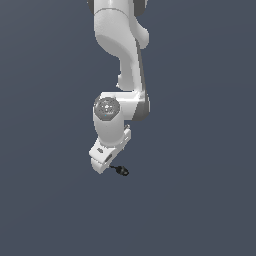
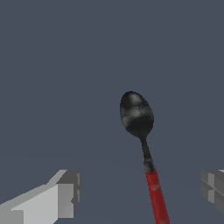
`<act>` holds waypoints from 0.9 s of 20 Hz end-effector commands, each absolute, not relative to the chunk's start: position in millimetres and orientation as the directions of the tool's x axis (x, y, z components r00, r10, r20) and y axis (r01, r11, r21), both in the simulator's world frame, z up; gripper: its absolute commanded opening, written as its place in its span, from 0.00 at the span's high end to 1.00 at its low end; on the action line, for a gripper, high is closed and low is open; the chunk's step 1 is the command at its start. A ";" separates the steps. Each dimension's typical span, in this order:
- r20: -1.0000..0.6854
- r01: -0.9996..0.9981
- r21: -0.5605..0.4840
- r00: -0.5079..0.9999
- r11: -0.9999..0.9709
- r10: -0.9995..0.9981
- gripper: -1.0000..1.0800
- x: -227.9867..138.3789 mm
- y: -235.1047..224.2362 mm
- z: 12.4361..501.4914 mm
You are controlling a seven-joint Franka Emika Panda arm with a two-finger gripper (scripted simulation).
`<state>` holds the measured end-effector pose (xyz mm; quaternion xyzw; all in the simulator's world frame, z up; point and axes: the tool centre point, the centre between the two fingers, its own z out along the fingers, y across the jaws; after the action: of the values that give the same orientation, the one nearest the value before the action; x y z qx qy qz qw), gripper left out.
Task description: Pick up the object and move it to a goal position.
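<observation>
spoon [image 2: 142, 144] lay on the floor between our gripper's [image 2: 140, 197] spread fingers [image 2: 61, 199], its red handle in the gap and untouched. we judged the task barely begun: closing on the handle, lifting and carrying to the goal all remained.

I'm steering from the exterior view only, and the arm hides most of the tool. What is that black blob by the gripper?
Observer: It is the glossy rounded head of a small spoon; a thin black neck joins it to a handle.
Operator: What colour is the handle?
Observer: Red, and it runs down between the two fingers.
Operator: Are the jaws closed on it?
Observer: No. The gripper is open; one finger stands well clear of the handle, and the other is also apart from it.
</observation>
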<state>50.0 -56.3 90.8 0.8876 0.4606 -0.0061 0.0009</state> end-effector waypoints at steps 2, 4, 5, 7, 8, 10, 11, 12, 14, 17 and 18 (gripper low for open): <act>-0.009 0.864 -0.004 0.504 -0.504 0.864 0.04 54.4 -64.8 83.1; -0.007 0.886 -0.003 0.464 -0.464 0.886 0.04 56.6 -69.5 78.9; -0.007 0.896 -0.003 0.445 -0.445 0.896 0.04 57.6 -71.7 76.9; -0.005 0.912 -0.003 0.410 -0.410 0.912 0.04 59.3 -75.8 73.3; -0.005 0.919 -0.002 0.394 -0.394 0.919 0.04 60.1 -77.6 71.7; -0.003 0.931 -0.002 0.365 -0.365 0.931 0.04 61.5 -80.9 68.7; -0.003 0.936 -0.002 0.352 -0.352 0.936 0.04 62.1 -82.4 67.4; -0.002 0.940 -0.001 0.341 -0.341 0.940 0.04 62.6 -83.8 66.2; -0.002 0.947 -0.001 0.320 -0.320 0.947 0.04 63.5 -86.1 64.2; -0.001 0.954 0.000 0.298 -0.298 0.954 0.04 64.5 -88.6 62.0; 0.000 0.956 0.000 0.293 -0.293 0.956 0.04 64.7 -89.2 61.5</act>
<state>64.1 -88.3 62.4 0.8076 0.5897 -0.0006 -0.0001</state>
